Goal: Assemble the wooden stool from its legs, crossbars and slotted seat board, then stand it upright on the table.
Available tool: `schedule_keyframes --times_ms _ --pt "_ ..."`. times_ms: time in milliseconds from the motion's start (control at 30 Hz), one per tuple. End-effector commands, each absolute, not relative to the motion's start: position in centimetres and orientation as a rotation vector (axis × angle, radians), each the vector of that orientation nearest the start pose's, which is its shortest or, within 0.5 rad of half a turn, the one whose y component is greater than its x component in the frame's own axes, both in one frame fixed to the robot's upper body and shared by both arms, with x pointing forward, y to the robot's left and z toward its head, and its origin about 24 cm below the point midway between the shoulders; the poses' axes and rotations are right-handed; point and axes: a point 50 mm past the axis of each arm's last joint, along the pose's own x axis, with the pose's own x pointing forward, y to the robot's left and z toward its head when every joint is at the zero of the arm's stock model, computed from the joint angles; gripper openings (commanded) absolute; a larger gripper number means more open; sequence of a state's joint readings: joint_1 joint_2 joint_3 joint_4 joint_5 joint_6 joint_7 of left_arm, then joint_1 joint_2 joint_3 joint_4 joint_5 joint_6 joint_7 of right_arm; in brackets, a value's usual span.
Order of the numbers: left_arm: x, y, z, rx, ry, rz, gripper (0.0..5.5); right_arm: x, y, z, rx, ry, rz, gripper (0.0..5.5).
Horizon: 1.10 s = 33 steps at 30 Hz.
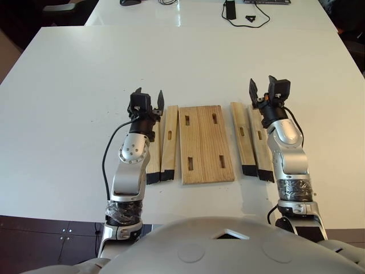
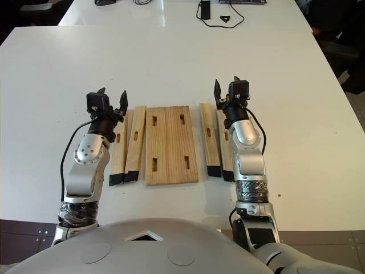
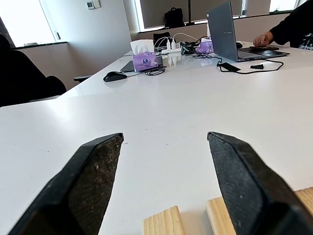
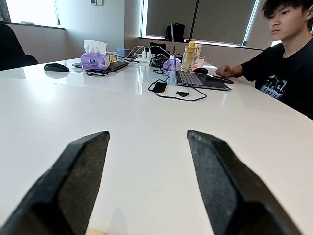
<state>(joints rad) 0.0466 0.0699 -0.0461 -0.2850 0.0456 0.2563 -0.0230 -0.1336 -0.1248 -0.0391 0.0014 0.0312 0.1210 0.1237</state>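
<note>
1. Seat board (image 1: 206, 144) is lying flat on the table (image 1: 74, 85), near the robot's edge, with four slots showing and nothing fitted into them.
2. Left pair of slats (image 1: 169, 142) is lying just beside the board on the robot's left, the two side by side with their dark ends toward the robot.
3. Right pair of slats (image 1: 242, 137) is lying the same way just beside the board's other edge. I cannot tell which slats are legs and which are crossbars.
4. Left gripper (image 1: 149, 98) is sitting over the far ends of the left pair. Its fingers (image 3: 93, 181) are standing apart and holding nothing, with wood ends showing below them.
5. Right gripper (image 1: 262, 87) is sitting over the far end of the outer right slat. Its fingers (image 4: 78, 181) are spread wide and holding nothing.
6. Progress, as I am judging it: nothing is joined, every piece is lying separate and flat, so this looks like the very start.
7. What is remaining: picking up a slat, fitting slats into the slots, adding crossbars, and standing the stool upright.
</note>
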Motion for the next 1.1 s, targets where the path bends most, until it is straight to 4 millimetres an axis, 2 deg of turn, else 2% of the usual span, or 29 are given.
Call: schedule_keyframes --times_ms 33,367,667,933,1000,1100 --pt "24.7 15.0 7.1 0.130 0.022 -0.049 3.19 28.6 -16.8 7.1 -0.111 -0.025 0.117 2.93" --pt "25.5 14.2 6.9 0.141 0.037 -0.058 3.19 29.2 -16.4 7.1 -0.099 -0.034 0.117 2.93" --pt "26.3 14.5 7.0 0.166 0.028 -0.034 3.19 29.7 -16.3 7.1 -0.108 -0.046 0.111 2.93" --pt "26.1 14.5 7.1 0.159 0.023 -0.032 3.19 29.6 -16.2 7.1 -0.104 -0.053 0.114 2.93" --pt "26.0 14.5 7.0 0.162 0.028 -0.033 3.21 29.6 -16.3 7.1 -0.109 -0.054 0.106 2.66" --pt "26.0 14.5 7.0 0.181 0.027 -0.040 3.21 29.5 -16.1 6.8 -0.124 -0.037 0.102 2.66"
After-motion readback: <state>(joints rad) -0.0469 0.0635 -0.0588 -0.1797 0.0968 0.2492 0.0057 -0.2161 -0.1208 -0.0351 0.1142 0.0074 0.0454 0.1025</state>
